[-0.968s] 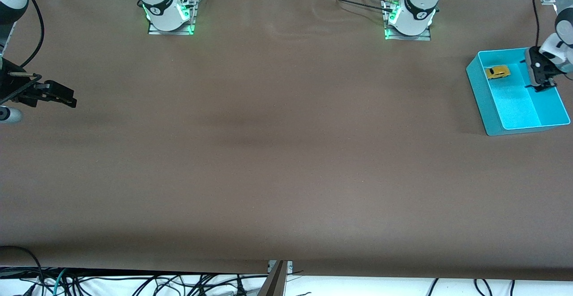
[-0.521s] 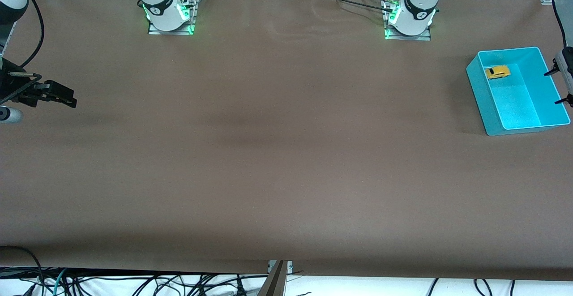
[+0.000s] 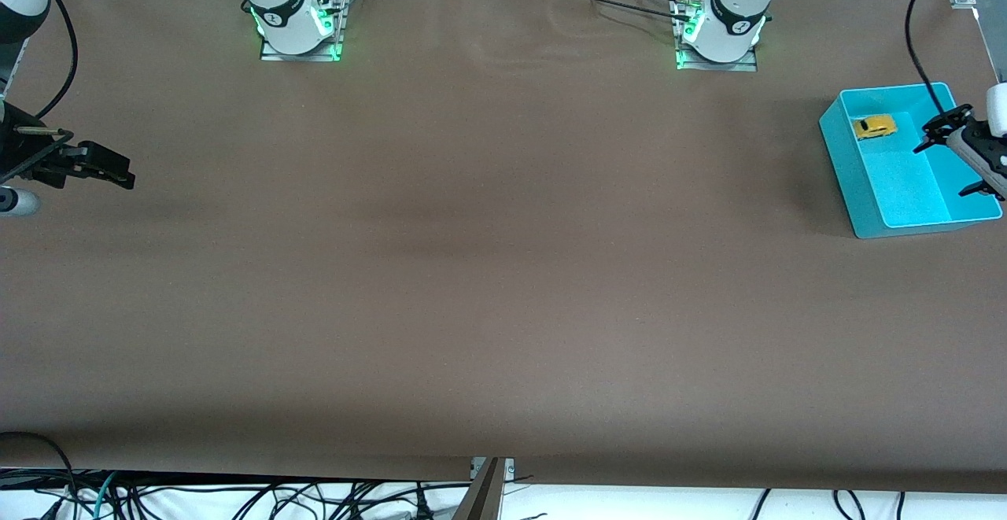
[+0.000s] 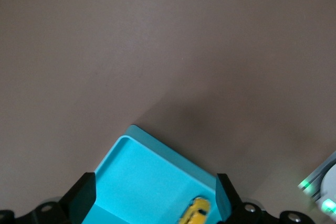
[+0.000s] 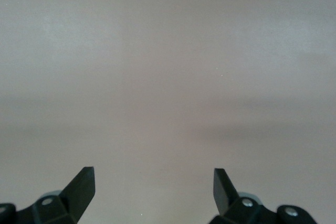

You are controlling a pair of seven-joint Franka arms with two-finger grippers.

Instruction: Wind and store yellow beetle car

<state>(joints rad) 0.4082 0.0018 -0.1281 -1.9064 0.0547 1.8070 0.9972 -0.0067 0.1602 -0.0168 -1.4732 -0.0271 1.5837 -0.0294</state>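
The yellow beetle car was seen lying inside the turquoise storage bin, in the bin's corner farthest from the front camera and toward the robots' bases, at about two o'clock in the front view. In the left wrist view the car was seen on the bin's floor, close to the bin's wall. Storing was judged done, or nearly so.

The left gripper was held over the bin's edge at the left arm's end of the table, at about three o'clock, with its jaws spread wide and nothing between them. The right gripper waited over the brown table cover at the right arm's end, at about nine o'clock; its jaws were likewise parted and empty in the right wrist view.

The car was judged to be very light, rigid and smooth-shelled, so it would be apt to slip or roll on its wheels if nudged. Were it to be taken up again, a grip across its two flanks, just above the wheels, was judged soundest; the rounded roof would offer poor purchase. Its small size would call for nearly closed fingertips.

No brand, label or writing could be read on the car, the bin or the table.
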